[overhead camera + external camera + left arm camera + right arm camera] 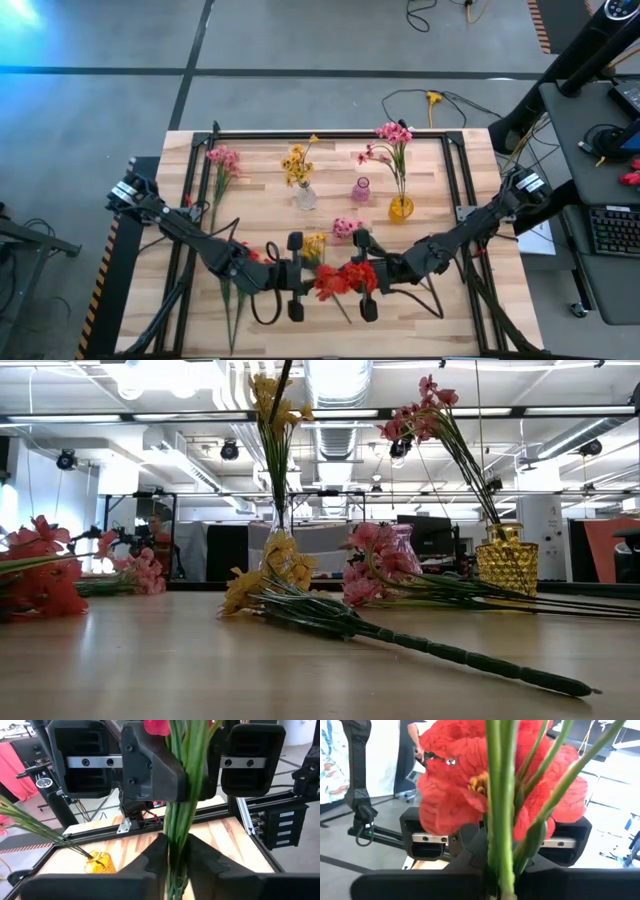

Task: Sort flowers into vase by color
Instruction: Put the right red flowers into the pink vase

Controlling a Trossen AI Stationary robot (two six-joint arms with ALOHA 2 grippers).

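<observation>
Near the desk's front edge, at its middle, the right gripper [366,283] is clamped on the green stems of the red sprig [338,280], while the left gripper [297,277] faces it, its fingers close about the same stems; whether they still pinch I cannot tell. Beyond lie a loose yellow sprig [314,243] and a pink sprig [346,227]; farther back stand the vases, the amber vase [400,208] already holding pink flowers. If both pull at once, the thin stems may bend or slip.
</observation>
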